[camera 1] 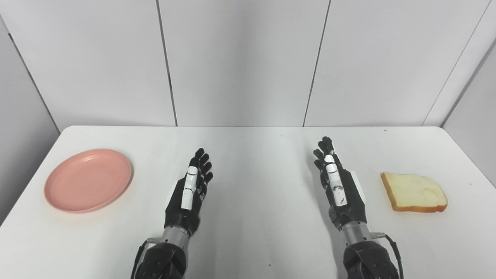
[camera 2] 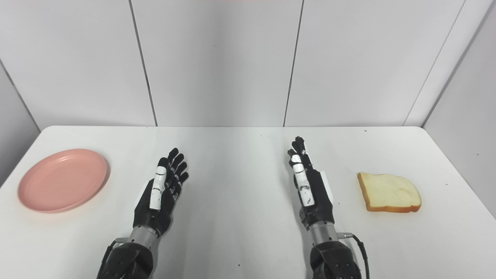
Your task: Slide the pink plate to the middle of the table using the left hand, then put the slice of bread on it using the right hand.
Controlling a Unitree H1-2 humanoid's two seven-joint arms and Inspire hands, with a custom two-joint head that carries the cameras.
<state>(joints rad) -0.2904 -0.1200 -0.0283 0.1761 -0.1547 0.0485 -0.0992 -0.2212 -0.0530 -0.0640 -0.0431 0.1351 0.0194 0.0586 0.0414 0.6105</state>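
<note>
Pink plate (camera 1: 88,180) sits nr table's (camera 1: 252,240) left edge; bread slice (camera 1: 414,192) nr right edge. Left hand (camera 1: 190,192) & right hand (camera 1: 338,186) both empty, fingers extended, apart from both items. Risk: shallow rim may slip under push, plate skews off-centre; soft bread may deform.

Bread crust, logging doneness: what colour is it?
Golden-brown crust around a pale crumb; left eye view.

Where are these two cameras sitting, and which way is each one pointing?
Left eye view: on the robot's head, looking down over the white table; left hand and right hand rise from the bottom edge.
Right eye view: beside the first, a little to the right, facing the same way; the same hands and forearms show.
Shared: pink plate at left, slice of bread at right, both hands open.
</note>
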